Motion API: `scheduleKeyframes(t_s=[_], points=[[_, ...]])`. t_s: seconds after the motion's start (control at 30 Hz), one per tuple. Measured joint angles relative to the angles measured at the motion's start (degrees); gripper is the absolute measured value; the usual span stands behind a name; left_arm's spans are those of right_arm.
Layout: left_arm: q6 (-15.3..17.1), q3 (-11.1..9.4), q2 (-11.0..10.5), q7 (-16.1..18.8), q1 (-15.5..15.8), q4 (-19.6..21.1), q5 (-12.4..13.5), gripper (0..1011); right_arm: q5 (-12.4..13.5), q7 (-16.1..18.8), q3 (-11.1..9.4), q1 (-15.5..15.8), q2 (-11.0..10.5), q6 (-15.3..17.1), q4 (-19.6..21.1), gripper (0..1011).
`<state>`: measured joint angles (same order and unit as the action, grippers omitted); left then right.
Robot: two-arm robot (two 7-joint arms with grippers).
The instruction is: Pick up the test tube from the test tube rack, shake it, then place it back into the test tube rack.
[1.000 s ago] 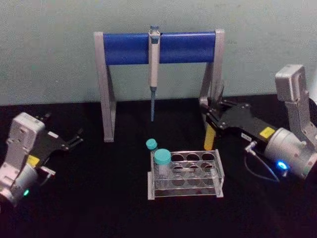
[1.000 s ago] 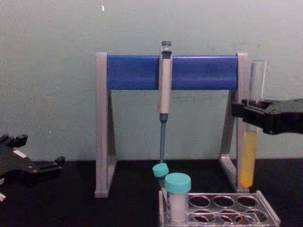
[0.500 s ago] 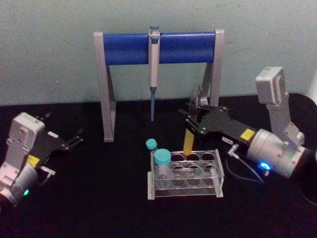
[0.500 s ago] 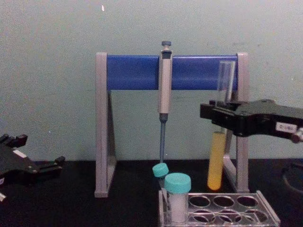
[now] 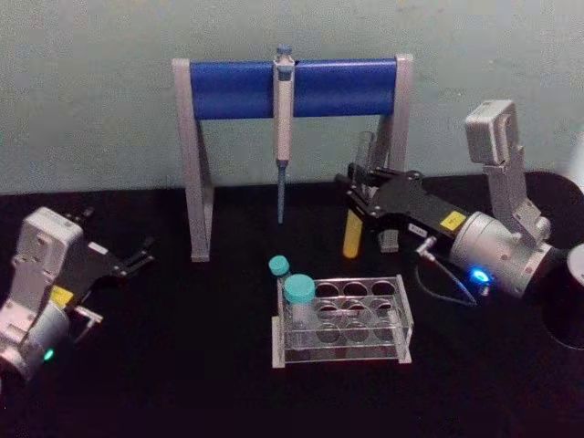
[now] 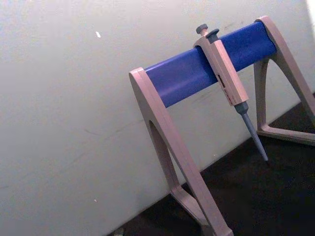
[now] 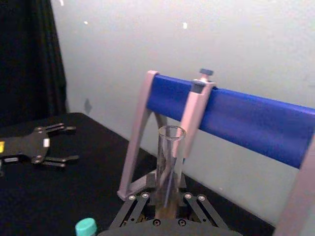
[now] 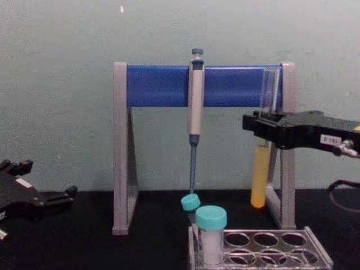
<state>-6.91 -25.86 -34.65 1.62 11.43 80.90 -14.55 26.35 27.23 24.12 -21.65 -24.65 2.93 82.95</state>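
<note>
One test tube (image 8: 259,180) pinched by right end effector (image 8: 263,125), its middle hidden | left end effector (image 5: 137,255) spread, parked

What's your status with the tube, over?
Right hand shut on test tube, upright, lifted clear of test tube rack. Left hand open, parked at left. Nearby: pipette stand, right leg close beside tube.

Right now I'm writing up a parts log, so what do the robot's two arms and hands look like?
Both hands are flat black linkage fingers on silver-grey wrists. The right hand carries a yellow label, a blue light, a thin grey cable and a boxy grey mount. The left hand has a yellow tag and a green light.
</note>
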Motion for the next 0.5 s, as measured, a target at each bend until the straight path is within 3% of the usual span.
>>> scheduleKeyframes(t_s=[0.5], points=[[0.0,0.0,0.0,0.0,0.0,0.0,0.0,1010,-0.4,-2.0,-1.9,1.8,-0.3,0.4,1.3,232]])
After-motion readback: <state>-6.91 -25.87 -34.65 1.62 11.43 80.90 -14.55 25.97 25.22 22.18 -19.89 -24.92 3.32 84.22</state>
